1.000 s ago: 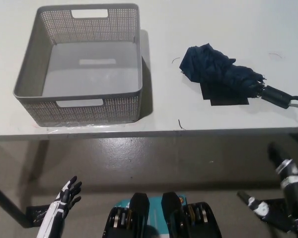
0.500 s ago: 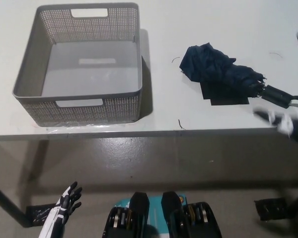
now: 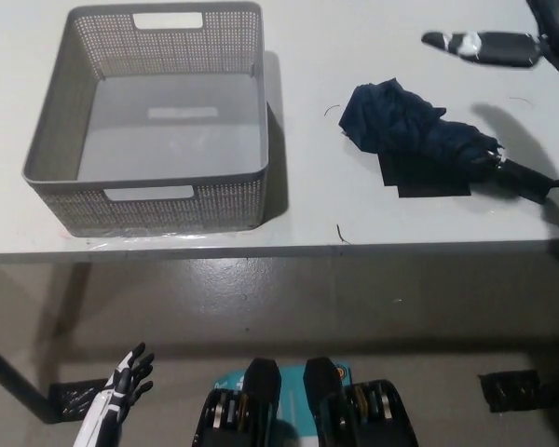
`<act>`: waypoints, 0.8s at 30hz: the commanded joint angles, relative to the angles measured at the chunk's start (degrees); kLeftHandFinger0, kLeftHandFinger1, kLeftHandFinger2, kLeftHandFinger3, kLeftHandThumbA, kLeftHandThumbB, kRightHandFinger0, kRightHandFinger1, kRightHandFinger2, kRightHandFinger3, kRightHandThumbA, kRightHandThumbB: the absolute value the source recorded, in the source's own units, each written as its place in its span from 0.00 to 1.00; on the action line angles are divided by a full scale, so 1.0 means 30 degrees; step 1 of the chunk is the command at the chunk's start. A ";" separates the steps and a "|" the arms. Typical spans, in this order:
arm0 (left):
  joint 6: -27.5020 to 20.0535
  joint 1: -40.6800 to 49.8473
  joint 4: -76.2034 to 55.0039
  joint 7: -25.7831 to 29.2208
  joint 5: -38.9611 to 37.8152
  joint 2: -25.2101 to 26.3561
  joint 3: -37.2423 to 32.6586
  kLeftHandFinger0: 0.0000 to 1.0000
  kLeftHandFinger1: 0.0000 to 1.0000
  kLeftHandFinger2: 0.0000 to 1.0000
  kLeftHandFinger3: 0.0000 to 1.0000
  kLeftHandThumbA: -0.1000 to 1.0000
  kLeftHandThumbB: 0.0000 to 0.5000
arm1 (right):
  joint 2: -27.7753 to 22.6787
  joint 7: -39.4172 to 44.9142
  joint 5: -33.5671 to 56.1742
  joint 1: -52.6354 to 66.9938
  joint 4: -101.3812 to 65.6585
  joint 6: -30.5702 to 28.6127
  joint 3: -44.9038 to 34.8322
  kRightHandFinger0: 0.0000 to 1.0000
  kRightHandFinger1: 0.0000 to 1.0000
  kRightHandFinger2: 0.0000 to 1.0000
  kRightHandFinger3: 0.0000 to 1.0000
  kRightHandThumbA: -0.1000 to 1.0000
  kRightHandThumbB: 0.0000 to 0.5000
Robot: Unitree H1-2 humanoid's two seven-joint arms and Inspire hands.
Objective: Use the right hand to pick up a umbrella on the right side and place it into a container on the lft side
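Item 1, right hand [image 3: 489, 45]: since half a second ago I see it has risen from the near right edge of the surface [image 3: 307, 186] to the upper right corner of the head view, above and beyond the umbrella. Black with pale patches, one long part pointing left. Most of it is cut off by the frame, so I cannot tell how far its fingers are spread; nothing visibly held. Its shadow falls on the surface just right of the umbrella.

Item 2, umbrella [image 3: 419, 135]: unmoved from the earlier frames. Folded, dark navy fabric, crumpled and loosely bunched, widest at its left end. Black cylindrical handle [image 3: 526, 180] points right toward the surface's edge, with a thin wrist loop. It lies on the right half of the surface, partly over a black rectangular patch [image 3: 433, 184], well apart from the basket.

Item 3, basket [image 3: 149, 200]: unchanged. Grey plastic, rectangular, finely perforated walls, smooth solid floor, cut-out grip slots in near and far walls. Left half of the surface.

Item 4, surface: white, matte, smooth.

Item 5, left hand [image 3: 121, 391]: white and black, low at lower left over the floor, fingers apart, holding nothing, slightly lower than a second ago.
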 commanded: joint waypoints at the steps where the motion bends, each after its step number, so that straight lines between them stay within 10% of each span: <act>1: -0.1411 0.0053 -0.0170 -0.0112 0.0006 0.0253 0.0095 1.00 1.00 1.00 1.00 1.00 0.35 | -0.0083 0.0877 -0.0994 -0.5230 0.6066 0.1026 0.1111 1.00 1.00 1.00 1.00 1.00 0.93; 24: -0.1504 0.0056 -0.0329 -0.0351 0.0144 0.0189 -0.0353 1.00 1.00 1.00 1.00 1.00 0.36 | 0.3045 -0.1970 -0.2693 -0.6540 1.9622 -0.1177 0.5254 1.00 1.00 1.00 1.00 1.00 0.98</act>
